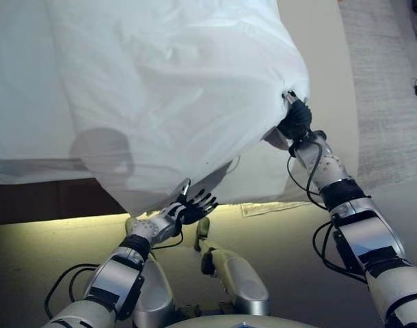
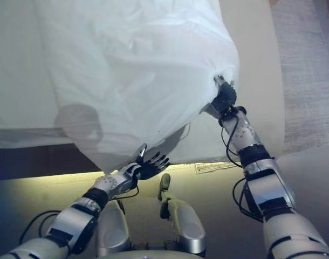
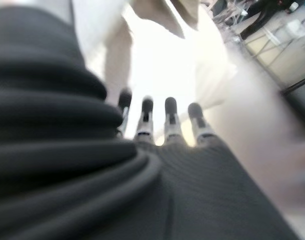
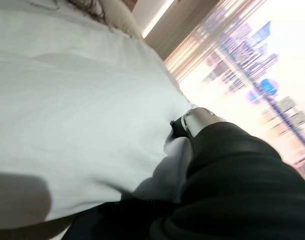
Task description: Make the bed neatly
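Right hand (image 1: pixel 294 120) pinches the white duvet's (image 1: pixel 181 89) lifted corner; left hand (image 1: pixel 189 207), fingers spread and empty, hangs just below the duvet's drooping near edge

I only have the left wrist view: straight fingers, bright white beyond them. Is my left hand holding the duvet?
Observer: No. In the head view the left hand is open, fingers spread, just under the hanging lower corner of the white duvet, gripping nothing.
Operator: And the right hand?
Observer: The right hand is shut on the duvet's edge, the cloth bunched where it grips.
Operator: Where is that edge relative to the bed?
Observer: It is held over the beige mattress, near the bed's right side; the duvet's lower edge slants down from there to the corner by your left hand.
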You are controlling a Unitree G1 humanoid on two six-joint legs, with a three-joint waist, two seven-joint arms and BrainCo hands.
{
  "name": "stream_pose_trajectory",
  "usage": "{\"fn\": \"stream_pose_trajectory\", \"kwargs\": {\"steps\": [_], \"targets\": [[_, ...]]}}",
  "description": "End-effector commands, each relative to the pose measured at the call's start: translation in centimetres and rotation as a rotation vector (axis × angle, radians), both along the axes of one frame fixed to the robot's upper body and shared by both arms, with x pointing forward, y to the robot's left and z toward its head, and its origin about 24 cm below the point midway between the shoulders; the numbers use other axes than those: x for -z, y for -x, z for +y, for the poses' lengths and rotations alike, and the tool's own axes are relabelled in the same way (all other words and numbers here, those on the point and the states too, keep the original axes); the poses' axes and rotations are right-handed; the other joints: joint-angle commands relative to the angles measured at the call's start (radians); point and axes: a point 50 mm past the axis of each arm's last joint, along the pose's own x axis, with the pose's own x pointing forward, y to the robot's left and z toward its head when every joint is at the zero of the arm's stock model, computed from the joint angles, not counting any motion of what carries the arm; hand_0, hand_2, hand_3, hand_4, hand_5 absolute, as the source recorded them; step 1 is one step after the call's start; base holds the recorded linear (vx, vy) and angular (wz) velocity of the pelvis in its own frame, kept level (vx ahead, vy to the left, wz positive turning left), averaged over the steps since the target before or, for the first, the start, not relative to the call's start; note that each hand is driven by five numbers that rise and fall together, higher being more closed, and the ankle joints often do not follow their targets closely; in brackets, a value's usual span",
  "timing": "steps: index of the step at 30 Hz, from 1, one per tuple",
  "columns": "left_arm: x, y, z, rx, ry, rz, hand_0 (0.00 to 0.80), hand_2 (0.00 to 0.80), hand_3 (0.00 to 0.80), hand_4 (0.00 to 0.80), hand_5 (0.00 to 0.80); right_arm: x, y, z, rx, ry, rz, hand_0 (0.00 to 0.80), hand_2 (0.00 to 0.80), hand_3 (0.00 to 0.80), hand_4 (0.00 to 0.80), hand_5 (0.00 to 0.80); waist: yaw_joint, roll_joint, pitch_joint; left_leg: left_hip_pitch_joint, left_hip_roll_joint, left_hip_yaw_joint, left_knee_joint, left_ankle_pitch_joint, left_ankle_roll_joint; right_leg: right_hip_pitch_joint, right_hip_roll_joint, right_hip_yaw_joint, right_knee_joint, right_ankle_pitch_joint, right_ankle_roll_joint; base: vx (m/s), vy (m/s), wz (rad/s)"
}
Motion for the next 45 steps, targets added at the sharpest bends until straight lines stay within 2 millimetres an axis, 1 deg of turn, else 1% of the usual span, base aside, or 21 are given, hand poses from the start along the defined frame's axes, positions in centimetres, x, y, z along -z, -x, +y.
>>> {"fn": "stream_pose_trajectory", "kwargs": {"steps": [1,6,9,11,15,21,24,25,30,33,37,42,43,44,45], "targets": [[0.2,1.3,-3.2,0.086,0.102,0.09,0.0,0.0,0.0,0.0,0.0,-7.0,0.5,-0.9,0.047,-0.102,-0.302,0.8,0.8,0.8,0.8,0.8,0.012,-0.036,-0.024,-0.038,0.039,0.02,0.112,-0.081,0.009,-0.01,-0.085,-0.036,0.035,-0.009,0.123,-0.039,-0.06,0.03],[0.2,1.7,-4.0,0.069,0.18,0.093,0.0,0.0,0.0,0.0,0.0,-7.8,0.7,-0.9,0.041,-0.087,-0.326,0.8,0.8,0.8,0.8,0.8,0.011,-0.034,-0.017,-0.035,0.038,0.02,0.093,-0.07,0.004,-0.011,-0.082,-0.035,0.025,-0.002,0.125,-0.014,-0.016,0.0],[-0.4,1.3,-4.4,0.03,0.232,0.025,0.0,0.0,0.0,0.0,0.0,-8.1,0.7,-0.9,0.035,-0.073,-0.327,0.8,0.8,0.8,0.8,0.8,0.009,-0.032,-0.015,-0.033,0.037,0.023,0.086,-0.066,0.002,-0.013,-0.084,-0.034,0.023,-0.001,0.126,0.0,0.0,0.0],[-0.8,0.5,-4.2,-0.042,0.247,-0.033,0.0,0.0,0.0,0.0,0.0,-8.1,0.7,-0.9,0.033,-0.068,-0.323,0.8,0.8,0.8,0.8,0.8,0.007,-0.031,-0.014,-0.032,0.039,0.024,0.087,-0.065,0.0,-0.014,-0.084,-0.035,0.025,-0.002,0.125,-0.008,0.0,-0.02],[-2.8,-1.6,-3.6,-0.166,0.292,-0.205,0.0,0.0,0.0,0.0,0.0,-7.4,0.8,-1.2,0.032,-0.074,-0.3,0.8,0.8,0.8,0.8,0.8,0.002,-0.034,-0.014,-0.033,0.042,0.021,0.094,-0.068,-0.004,-0.015,-0.084,-0.036,0.032,-0.007,0.124,-0.004,-0.001,-0.01],[-5.4,-3.8,-3.8,-0.245,0.283,-0.409,0.0,0.0,0.0,0.0,0.0,-6.5,0.7,-0.8,0.01,-0.078,-0.276,0.8,0.8,0.8,0.8,0.8,-0.006,-0.036,-0.016,-0.03,0.041,0.022,0.095,-0.071,-0.004,-0.015,-0.085,-0.038,0.031,-0.005,0.128,0.0,0.0,0.0],[-6.3,-4.3,-3.8,-0.269,0.291,-0.475,0.0,0.0,0.0,0.0,0.0,-6.1,0.7,-0.7,0.002,-0.08,-0.266,0.8,0.8,0.8,0.8,0.8,-0.007,-0.037,-0.015,-0.029,0.042,0.021,0.099,-0.073,-0.005,-0.014,-0.085,-0.038,0.032,-0.005,0.128,0.0,0.0,0.0],[-7.2,-4.8,-3.9,-0.285,0.302,-0.519,0.0,0.0,0.0,0.0,0.0,-6.0,0.7,-0.5,-0.004,-0.082,-0.26,0.8,0.8,0.8,0.8,0.8,-0.01,-0.038,-0.016,-0.027,0.043,0.022,0.101,-0.075,-0.006,-0.011,-0.084,-0.038,0.031,-0.006,0.129,0.0,0.0,0.0],[-8.5,-5.5,-4.2,-0.326,0.328,-0.585,0.0,0.0,0.0,0.0,0.0,-5.5,0.7,-0.5,-0.013,-0.084,-0.248,0.8,0.8,0.8,0.8,0.8,-0.014,-0.04,-0.017,-0.02,0.042,0.025,0.099,-0.078,-0.007,-0.003,-0.083,-0.036,0.026,-0.005,0.13,0.0,0.0,0.0],[-8.9,-5.8,-4.3,-0.351,0.317,-0.598,0.0,0.0,0.0,0.0,0.0,-5.4,0.7,-0.4,-0.018,-0.084,-0.247,0.8,0.8,0.8,0.8,0.8,-0.016,-0.04,-0.016,-0.018,0.043,0.027,0.098,-0.079,-0.008,-0.002,-0.083,-0.037,0.026,-0.005,0.131,0.0,0.0,0.0],[-8.7,-6.1,-3.5,-0.422,0.289,-0.589,0.0,0.0,0.0,0.0,0.0,-5.2,0.6,-0.5,-0.022,-0.078,-0.236,0.8,0.8,0.8,0.8,0.8,-0.016,-0.037,-0.018,-0.012,0.043,0.028,0.096,-0.079,-0.01,0.002,-0.085,-0.041,0.025,-0.007,0.13,0.0,0.0,0.0],[-8.5,-6.2,-2.5,-0.452,0.283,-0.603,0.0,0.0,0.0,0.0,0.0,-4.9,0.5,-0.6,-0.023,-0.06,-0.212,0.8,0.8,0.8,0.8,0.8,-0.015,-0.029,-0.019,-0.005,0.037,0.028,0.084,-0.074,-0.011,0.005,-0.087,-0.043,0.021,-0.008,0.132,-0.004,0.014,0.0],[-8.5,-6.3,-2.3,-0.464,0.277,-0.604,0.223,0.223,0.223,0.223,0.223,-4.8,0.5,-0.7,-0.022,-0.056,-0.206,0.8,0.8,0.8,0.8,0.8,-0.014,-0.025,-0.019,-0.004,0.036,0.026,0.084,-0.074,-0.011,0.006,-0.089,-0.044,0.022,-0.01,0.131,0.005,0.036,0.0],[-8.5,-6.3,-2.1,-0.477,0.274,-0.605,0.621,0.621,0.621,0.621,0.621,-4.6,0.5,-0.9,-0.019,-0.05,-0.2,0.8,0.8,0.8,0.8,0.8,-0.013,-0.023,-0.019,-0.004,0.033,0.023,0.083,-0.074,-0.01,0.006,-0.09,-0.045,0.023,-0.01,0.131,0.012,0.037,0.01],[-8.5,-6.3,-1.9,-0.485,0.271,-0.614,0.8,0.8,0.8,0.8,0.8,-4.5,0.5,-1.0,-0.015,-0.043,-0.192,0.8,0.8,0.8,0.8,0.8,-0.012,-0.02,-0.019,-0.003,0.029,0.021,0.081,-0.073,-0.009,0.006,-0.091,-0.045,0.023,-0.01,0.131,0.01,0.04,0.01]]}}
